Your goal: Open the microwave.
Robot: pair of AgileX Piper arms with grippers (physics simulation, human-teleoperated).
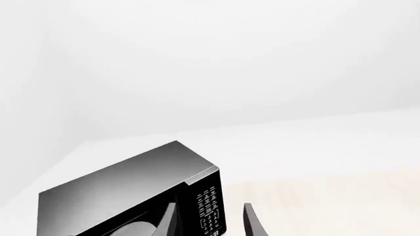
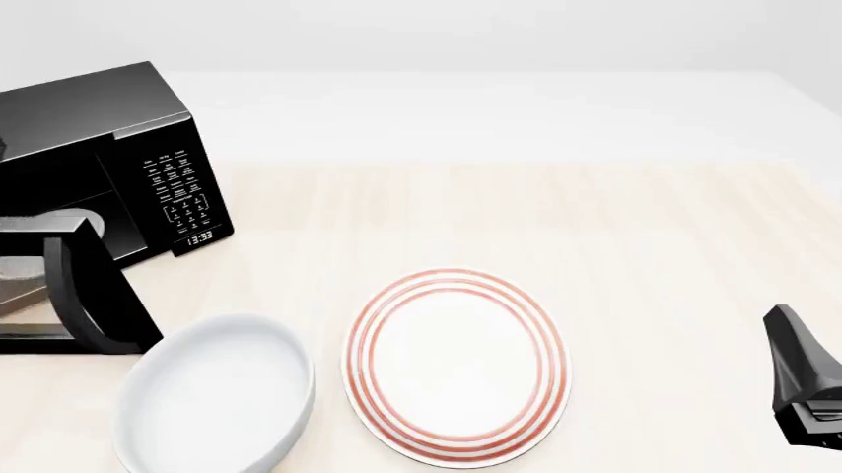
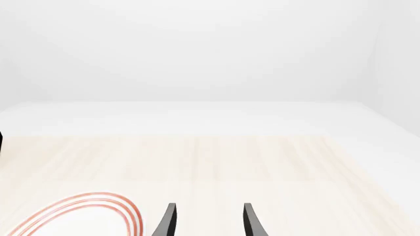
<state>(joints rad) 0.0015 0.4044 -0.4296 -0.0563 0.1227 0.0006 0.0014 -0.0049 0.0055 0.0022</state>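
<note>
1. the microwave (image 2: 99, 158) sits at the far left of the front view, upper left of the frame, on a pale wood table (image 2: 632, 246).
2. its door (image 2: 59, 286) is swung open toward the camera; the door and its dark frame fill the left edge of the frame, just below the oven body.
3. the keypad (image 2: 177, 187) with white marks faces right of centre, and a small clock (image 2: 200, 237) below it reads 13:33.
4. a pale turntable (image 1: 135, 229) shows inside the oven in the left wrist view, at the bottom of the frame.
5. a white bowl (image 2: 211, 399) lies at lower left of the front view, just beside the open door.
6. a white plate (image 2: 455, 365) with red rings lies at lower centre, just right of the bowl.
7. the left gripper (image 1: 206, 223) shows only in its wrist view; its fingers are spread apart, holding nothing, pointing at the microwave's keypad side.
8. the right gripper (image 3: 206, 223) has fingers spread apart and empty, near the plate's rim; in the front view it is at the lower right edge.
</note>
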